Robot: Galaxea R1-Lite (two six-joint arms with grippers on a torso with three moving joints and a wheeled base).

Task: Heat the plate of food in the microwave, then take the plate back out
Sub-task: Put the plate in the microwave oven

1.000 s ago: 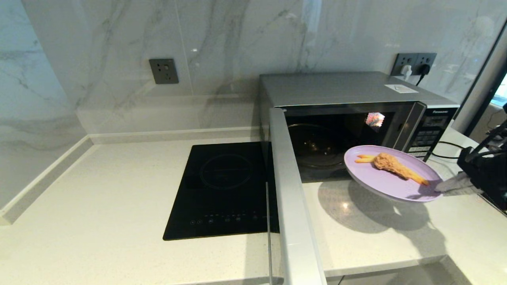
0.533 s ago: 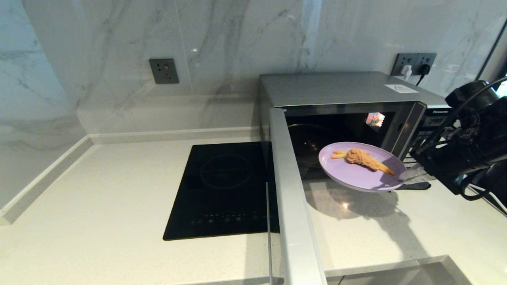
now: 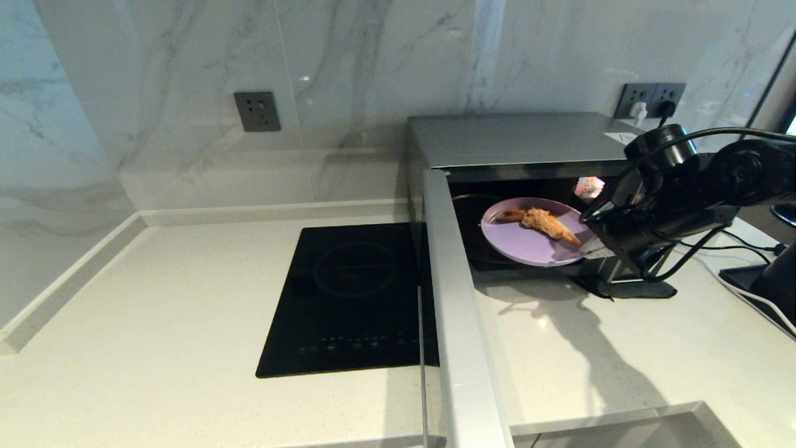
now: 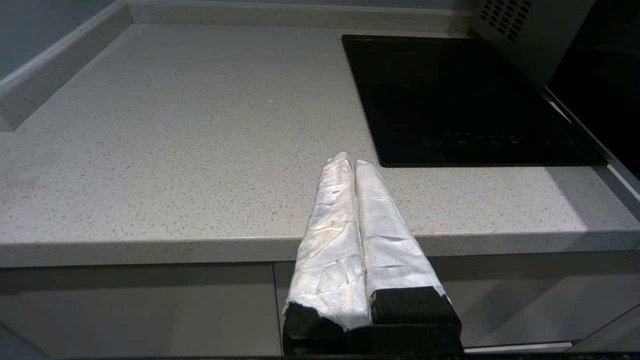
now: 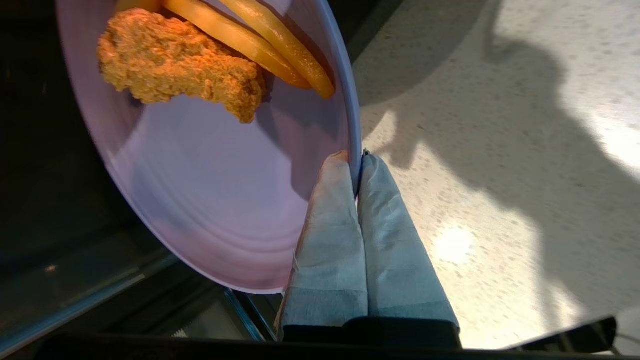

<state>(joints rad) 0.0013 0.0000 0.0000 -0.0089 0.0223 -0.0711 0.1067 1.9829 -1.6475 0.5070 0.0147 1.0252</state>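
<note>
The lavender plate of food (image 3: 528, 239) carries orange fries and a brown fried chicken piece (image 3: 547, 224). It hangs tilted in the mouth of the silver microwave (image 3: 516, 140), partly inside the dark cavity. My right gripper (image 3: 587, 250) is shut on the plate's near right rim; the right wrist view shows the rim (image 5: 350, 120) pinched between the white-wrapped fingers (image 5: 330, 235). The microwave door (image 3: 457, 323) stands swung wide open toward me. My left gripper (image 4: 349, 162) is shut and empty, parked low before the counter's front edge, left of the cooktop.
A black induction cooktop (image 3: 351, 298) lies flush in the counter left of the open door. Wall sockets (image 3: 650, 99) with plugs sit behind the microwave, and black cables (image 3: 740, 280) run over the counter at right. Marble backsplash bounds the rear and left.
My right arm has carried the plate leftward and away from me, from above the counter in front of the microwave into the cavity opening. The left gripper has not moved.
</note>
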